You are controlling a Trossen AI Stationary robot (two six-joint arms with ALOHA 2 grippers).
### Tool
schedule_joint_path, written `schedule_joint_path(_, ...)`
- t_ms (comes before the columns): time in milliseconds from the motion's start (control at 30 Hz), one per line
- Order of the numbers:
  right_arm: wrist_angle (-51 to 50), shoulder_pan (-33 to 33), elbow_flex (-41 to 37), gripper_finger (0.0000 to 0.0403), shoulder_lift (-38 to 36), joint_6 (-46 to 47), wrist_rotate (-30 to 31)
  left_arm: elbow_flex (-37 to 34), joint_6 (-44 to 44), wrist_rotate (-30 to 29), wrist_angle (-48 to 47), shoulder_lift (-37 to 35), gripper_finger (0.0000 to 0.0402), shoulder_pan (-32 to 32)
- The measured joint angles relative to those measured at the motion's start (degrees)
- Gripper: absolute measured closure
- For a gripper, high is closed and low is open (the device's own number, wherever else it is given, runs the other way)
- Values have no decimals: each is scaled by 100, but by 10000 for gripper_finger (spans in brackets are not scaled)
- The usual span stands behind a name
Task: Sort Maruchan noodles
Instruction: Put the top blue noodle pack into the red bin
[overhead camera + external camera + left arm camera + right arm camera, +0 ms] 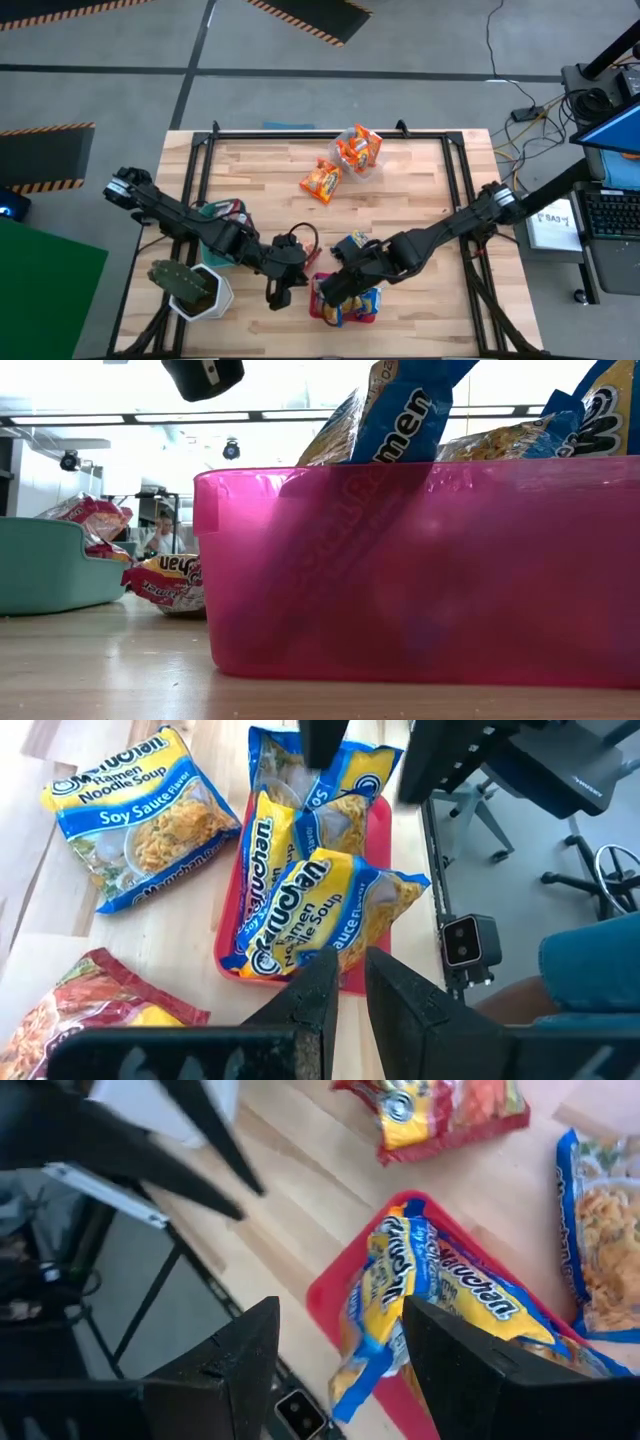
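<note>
Nearest the low camera, the red bin is seen on the counter, with blue-and-yellow packets piled in it and sticking up over its rim. 1 more blue-and-yellow packet lies on the counter just beside the bin. The right hand is held above the bin, its fingers spread and empty. The left hand is held near the bin's other side, clenched, with nothing between its fingers. 1 orange packet lies mid-counter, and 2 orange packets rest in a clear bin at the far edge. Silver/red packets are seen in the teal bin.
</note>
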Motion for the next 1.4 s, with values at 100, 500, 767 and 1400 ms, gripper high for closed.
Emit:
schedule_joint_path(100,4,78,-1,202,-188,-173,262,-27,-87,-4,22,27,365,-42)
schedule_joint_path(500,91,187,-2,214,-463,-685,880,-36,-134,0,389,328,365,-103)
schedule_joint_path(767,57,226,-4,283,-704,-924,881,-36,264,-173,948,632,365,-24)
schedule_joint_path(1400,20,563,-16,381,-1349,-1733,1988,-36,639,-39,3144,1688,365,214)
